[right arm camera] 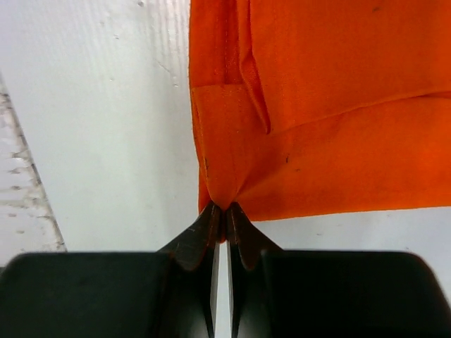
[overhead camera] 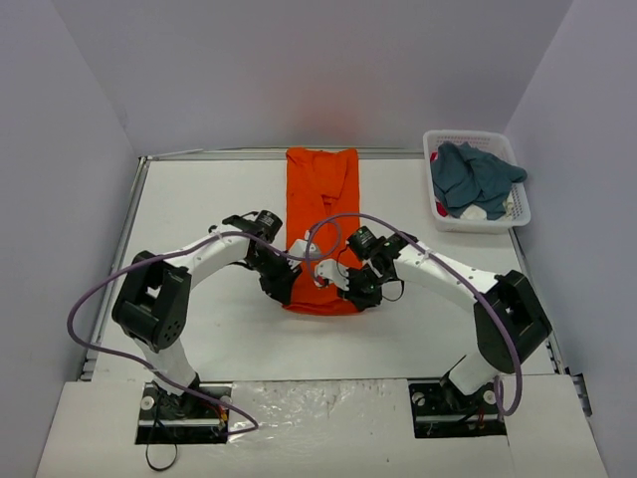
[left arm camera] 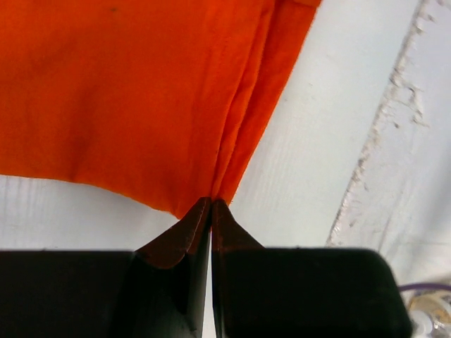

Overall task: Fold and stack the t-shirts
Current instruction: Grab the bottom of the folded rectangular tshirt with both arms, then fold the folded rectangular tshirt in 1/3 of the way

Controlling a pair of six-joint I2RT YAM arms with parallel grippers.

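Right now I have both claws on the near end of the orange t-shirt (overhead camera: 320, 214). It lies on the white table (overhead camera: 199, 219) as a long narrow strip, folded lengthwise, running from the far edge towards the arm bases, roughly midway between the two arms.

My left gripper (left arm camera: 211, 204) is pinched tight on the near left corner of the strip. On the left wrist camera the fingertips meet with the cloth nipped between them, and several stacked layers of fabric fan up and away from that point.

My right gripper (right arm camera: 224, 208) is clamped the same way on the near right corner. Its wrist camera shows the fingertips closed on a small gather of orange cloth just below a stitched hem, with a folded flap above it and a few tiny dark specks on the fabric.

From overhead the two claws sit just beside each other, one at each near corner, with both arms bent inwards towards the shirt.

I see the teal-blue t-shirt (overhead camera: 473, 177) crumpled in the white lattice basket (overhead camera: 518, 214) at the far right corner of the table, well apart from the orange one. Bits of white and red show under it, but I cannot tell what they are.
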